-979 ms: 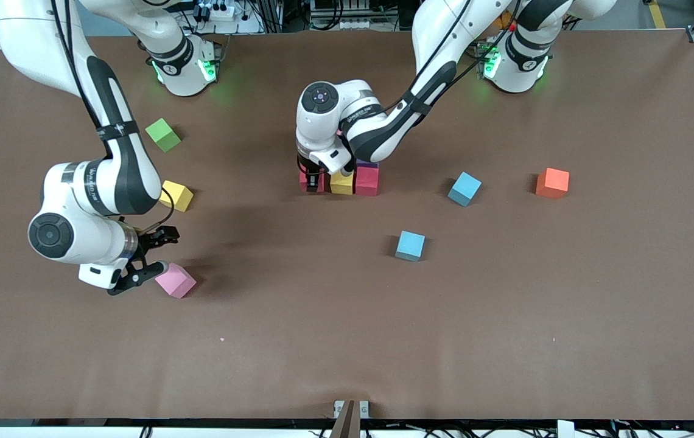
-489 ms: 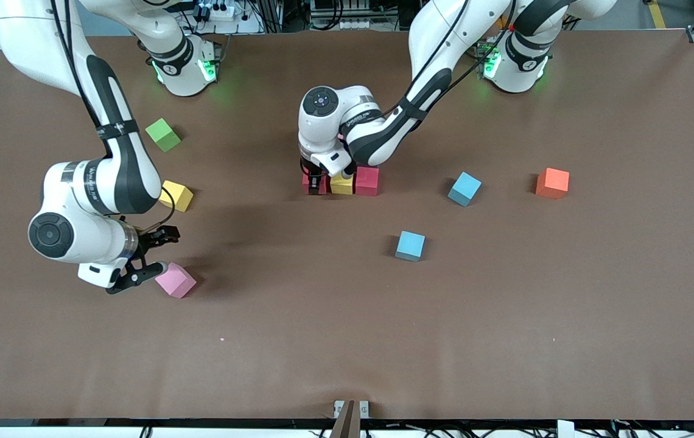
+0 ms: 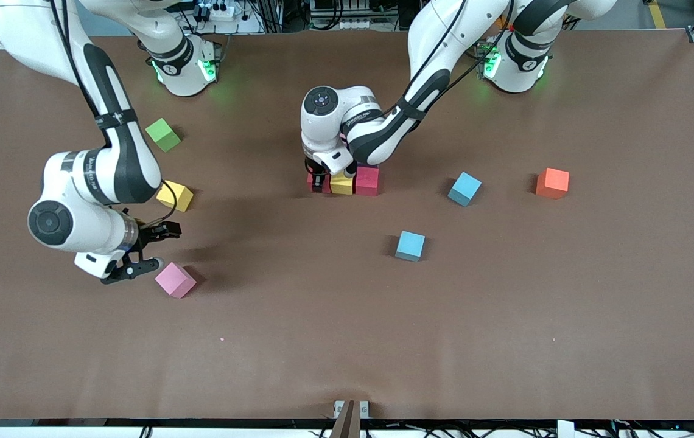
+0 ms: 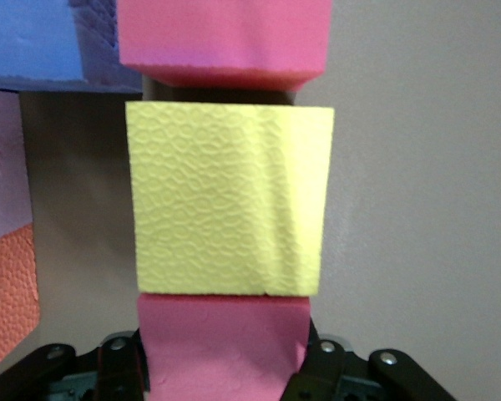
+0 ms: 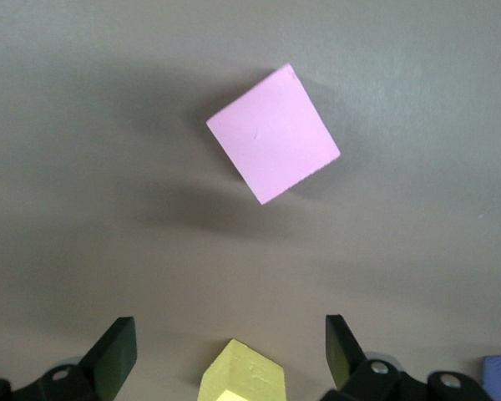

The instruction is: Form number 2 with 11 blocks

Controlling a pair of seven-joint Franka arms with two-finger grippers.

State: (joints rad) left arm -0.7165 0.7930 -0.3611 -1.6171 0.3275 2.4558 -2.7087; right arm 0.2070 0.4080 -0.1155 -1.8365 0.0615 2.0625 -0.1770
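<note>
The blocks are partly gathered near the middle of the table, where a row of three lies edge to edge: a red cube toward the right arm's end, a yellow cube in the middle and another red cube toward the left arm's end. More cubes sit just farther from the front camera, mostly hidden under the left arm; the left wrist view shows a purple cube and an orange-looking face beside them. The left gripper is down at the first red cube, its fingers narrowed around it.

The surface is a plain brown mat. Beyond the table's top edge the room shows cables, a power strip and metal framing.

Loose cubes lie well apart: two light blue cubes and an orange cube toward the left arm's end; a second yellow cube, a pink cube and a green cube toward the right arm's end. The right gripper hangs with fingers spread wide, empty, over the mat between the yellow and pink cubes; its forearm overlaps the yellow one.
</note>
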